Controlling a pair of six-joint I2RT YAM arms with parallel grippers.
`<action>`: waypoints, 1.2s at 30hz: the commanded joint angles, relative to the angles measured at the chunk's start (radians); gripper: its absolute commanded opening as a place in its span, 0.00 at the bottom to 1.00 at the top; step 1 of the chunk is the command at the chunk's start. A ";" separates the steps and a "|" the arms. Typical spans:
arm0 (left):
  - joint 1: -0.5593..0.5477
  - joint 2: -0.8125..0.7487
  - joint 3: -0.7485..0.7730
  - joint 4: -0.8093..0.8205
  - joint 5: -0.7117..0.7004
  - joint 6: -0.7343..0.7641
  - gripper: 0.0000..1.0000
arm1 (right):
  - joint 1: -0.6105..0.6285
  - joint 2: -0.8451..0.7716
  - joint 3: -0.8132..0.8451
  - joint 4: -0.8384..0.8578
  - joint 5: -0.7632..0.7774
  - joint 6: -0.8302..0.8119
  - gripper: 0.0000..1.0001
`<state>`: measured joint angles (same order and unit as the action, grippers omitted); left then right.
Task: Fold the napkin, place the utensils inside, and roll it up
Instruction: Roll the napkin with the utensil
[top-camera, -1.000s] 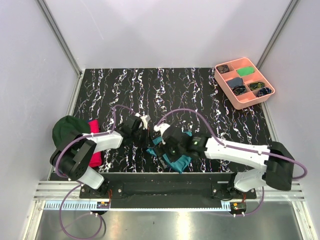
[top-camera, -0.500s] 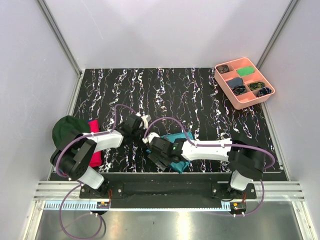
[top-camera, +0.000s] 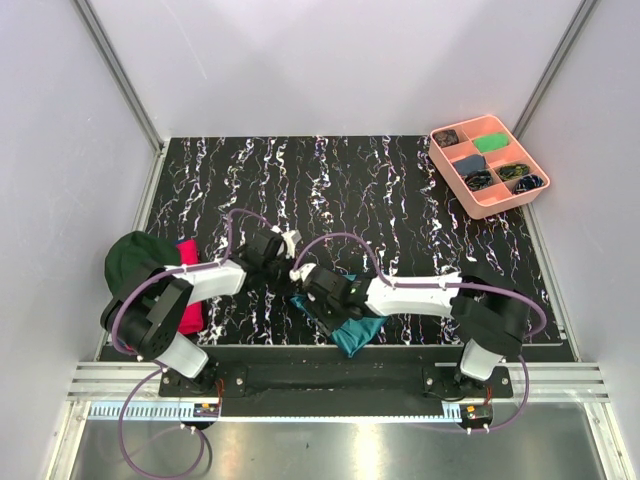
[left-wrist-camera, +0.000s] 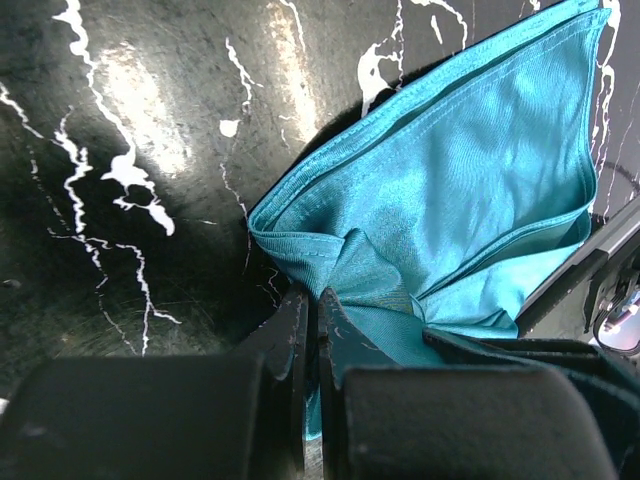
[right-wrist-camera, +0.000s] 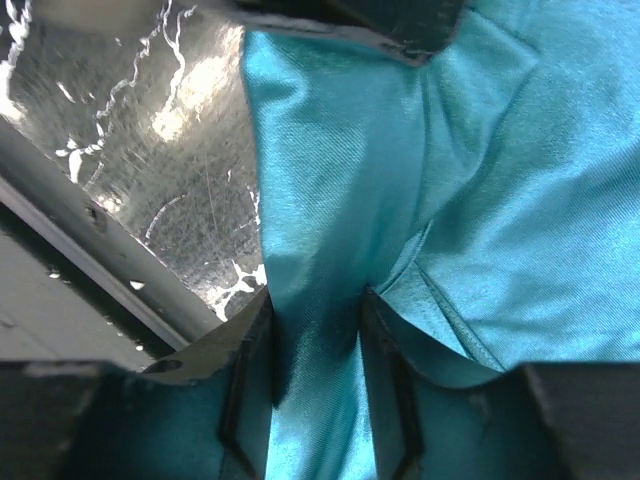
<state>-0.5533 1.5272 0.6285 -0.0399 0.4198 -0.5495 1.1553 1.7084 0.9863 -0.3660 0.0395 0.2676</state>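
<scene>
The teal napkin (top-camera: 358, 331) lies bunched near the table's front edge, between the two arms. It fills the left wrist view (left-wrist-camera: 470, 190) as a folded layer with a stitched hem. My left gripper (top-camera: 285, 262) is shut on a puckered corner of it (left-wrist-camera: 311, 322). My right gripper (top-camera: 312, 300) is closing on a thick fold of the same cloth, which runs up between its jaws (right-wrist-camera: 315, 345). The napkin also fills the right wrist view (right-wrist-camera: 480, 180). The utensils are out of view in every frame.
A pink compartment tray (top-camera: 455, 176) with small items stands at the back right. A dark green cap (top-camera: 135, 258) and a pink-red cloth (top-camera: 190, 312) lie at the left edge. The table's metal front rail (right-wrist-camera: 70, 240) is close beside the right gripper.
The right gripper has moved down to the napkin, which is now bunched lower. The right elbow has swung in. The left arm has barely moved.
</scene>
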 joint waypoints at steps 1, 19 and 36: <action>0.023 -0.038 -0.015 -0.005 0.022 0.000 0.00 | -0.058 -0.006 -0.083 0.107 -0.183 0.047 0.41; 0.139 -0.400 -0.219 0.158 -0.012 -0.017 0.68 | -0.284 0.054 -0.264 0.511 -0.681 0.130 0.36; 0.133 -0.346 -0.312 0.541 0.155 0.025 0.62 | -0.483 0.243 -0.318 0.796 -0.969 0.295 0.35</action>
<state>-0.4187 1.1366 0.3252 0.3386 0.5041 -0.5568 0.6994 1.8980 0.6857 0.4107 -0.9493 0.5648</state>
